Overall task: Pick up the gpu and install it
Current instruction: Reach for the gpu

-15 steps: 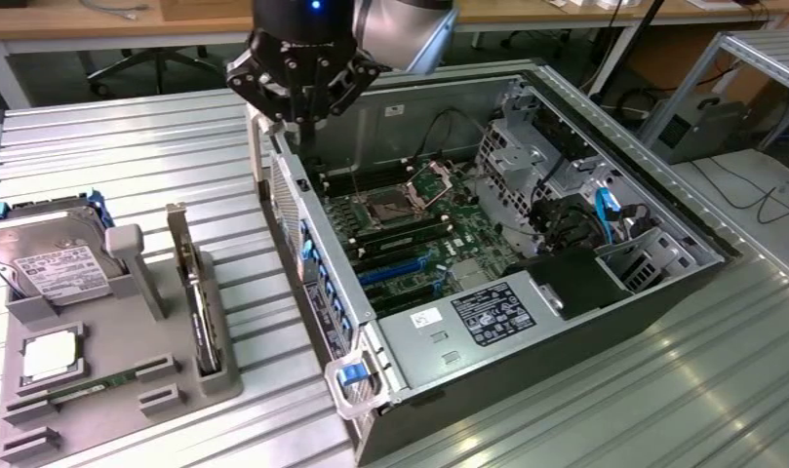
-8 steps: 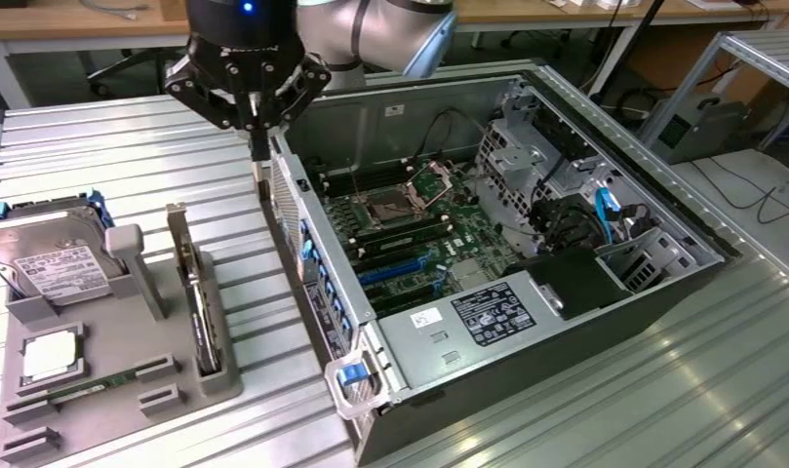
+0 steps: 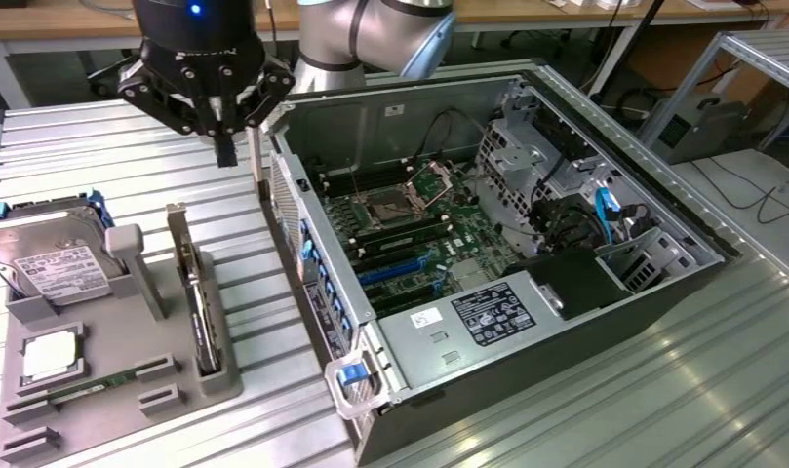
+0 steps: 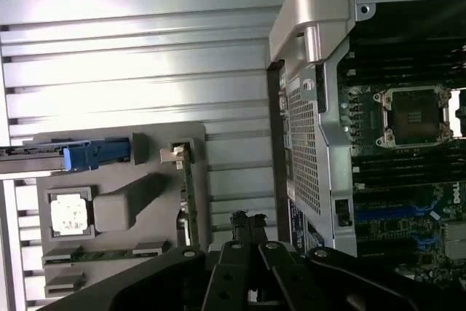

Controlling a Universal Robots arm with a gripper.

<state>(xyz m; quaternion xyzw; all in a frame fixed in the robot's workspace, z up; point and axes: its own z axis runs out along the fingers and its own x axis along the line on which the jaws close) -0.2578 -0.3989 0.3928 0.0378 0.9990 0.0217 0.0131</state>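
Note:
The gpu [image 3: 199,292] is a thin dark card with a silver end bracket, standing on edge in a slot of the grey holder [image 3: 108,336]. In the wrist view the gpu [image 4: 188,191] appears edge-on, its bracket toward the holder's far end. My gripper [image 3: 225,148] hangs above the table, past the card's far end, between the holder and the open computer case [image 3: 498,244]. Its fingers are shut with nothing between them, and the gripper [image 4: 245,222] is well apart from the card.
The holder also carries a hard drive [image 3: 50,263], a processor chip [image 3: 50,356] and a green memory stick [image 3: 89,387]. The motherboard [image 3: 408,234] lies exposed in the case, with blue expansion slots [image 3: 394,273]. The case wall [image 3: 290,185] stands close beside the gripper.

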